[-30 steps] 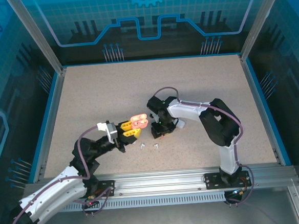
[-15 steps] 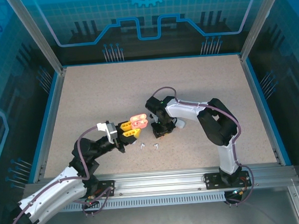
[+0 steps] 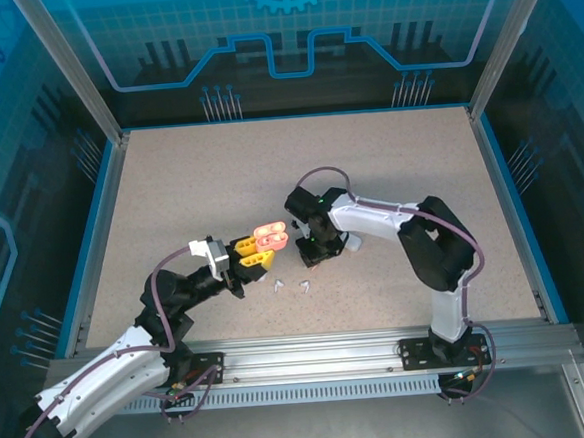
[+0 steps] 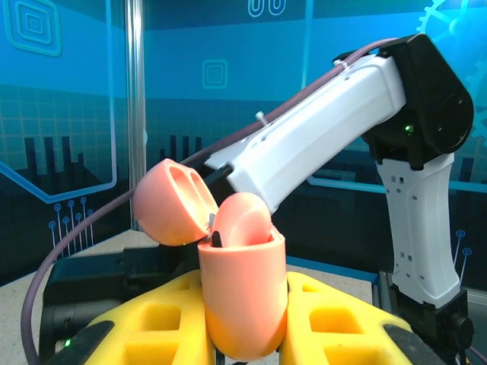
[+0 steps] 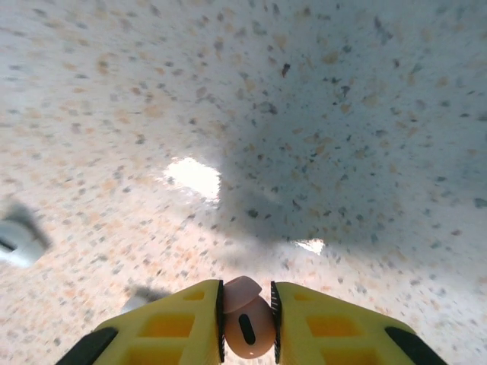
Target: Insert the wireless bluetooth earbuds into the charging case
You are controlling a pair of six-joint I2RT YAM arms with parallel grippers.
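1. Speckled tabletop (image 3: 189, 186) inside blue walls. Two white earbuds (image 3: 276, 283) (image 3: 305, 286) lie loose near the front, close together but apart, just in front of both arms' tips.
2. Left fingers (image 4: 167, 327) clamp the salmon case (image 4: 243, 304) low on its body. The case stands upright, and its lid (image 4: 171, 201) is hinged open and tipped to the left in the left wrist view. The right arm (image 4: 319, 129) crosses close behind the case there.
3. Right fingers (image 5: 175, 319) are drawn narrow on a salmon earbud (image 5: 247, 323), pinched between the tips above the tabletop, with a dark shadow beyond it.
4. Hard to make out:
   - A rounded salmon shape (image 4: 240, 220) sits in the case mouth; I cannot tell whether it is an earbud or moulding.
   - A blurred white thing (image 5: 15, 243) is cut off at the left edge of the right wrist view.
   - A small white bit (image 5: 133, 300) is half hidden behind one finger.
5. Left arm (image 3: 112, 367) reaches from the near-left corner forward and to the right. The right arm is folded, with its elbow out to the right, forearm running left and wrist bent down just right of the case.
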